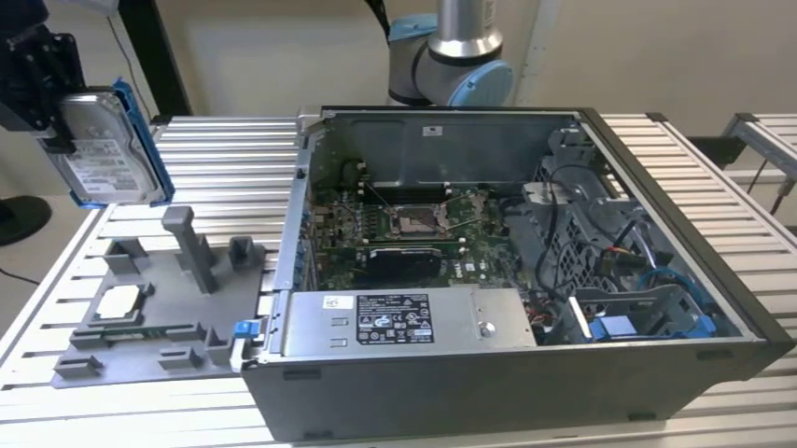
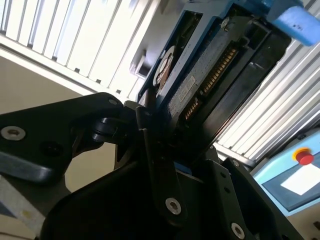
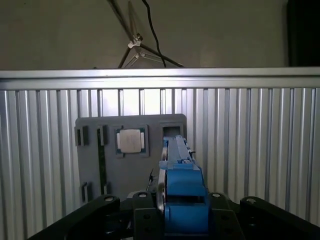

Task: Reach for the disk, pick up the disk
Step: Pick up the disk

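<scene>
One disk — held aloft by one end effector; one chip.

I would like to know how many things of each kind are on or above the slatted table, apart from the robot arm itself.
disk, held up in the end effector: 1
grey plastic holder: 1
square chip on the holder: 1
open computer case: 1
Total: 4
</scene>
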Robot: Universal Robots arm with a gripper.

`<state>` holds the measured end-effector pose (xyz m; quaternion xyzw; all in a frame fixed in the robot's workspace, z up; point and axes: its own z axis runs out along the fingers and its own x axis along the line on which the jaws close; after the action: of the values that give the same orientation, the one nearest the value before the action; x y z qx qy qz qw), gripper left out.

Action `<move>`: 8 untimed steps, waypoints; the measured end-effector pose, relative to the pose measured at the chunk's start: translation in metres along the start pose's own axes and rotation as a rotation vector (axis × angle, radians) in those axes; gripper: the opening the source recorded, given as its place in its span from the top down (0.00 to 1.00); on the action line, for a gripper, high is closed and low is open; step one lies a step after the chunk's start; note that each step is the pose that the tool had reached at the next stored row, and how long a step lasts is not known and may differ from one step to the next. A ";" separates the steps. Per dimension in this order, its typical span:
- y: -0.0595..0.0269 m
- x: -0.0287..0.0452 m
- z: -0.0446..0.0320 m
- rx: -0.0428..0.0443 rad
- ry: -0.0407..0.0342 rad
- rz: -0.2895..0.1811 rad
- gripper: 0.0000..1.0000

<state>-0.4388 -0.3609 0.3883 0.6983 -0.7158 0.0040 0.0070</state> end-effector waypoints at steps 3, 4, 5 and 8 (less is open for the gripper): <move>0.0000 0.0001 -0.0049 0.0001 0.0000 0.000 1.00; 0.0000 0.0001 -0.0064 0.0000 0.0000 0.000 1.00; 0.0000 0.0002 -0.0079 0.0000 0.0000 0.000 1.00; 0.0000 0.0003 -0.0119 0.0001 0.0000 0.000 1.00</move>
<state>-0.4387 -0.3610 0.4002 0.6983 -0.7158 0.0041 0.0070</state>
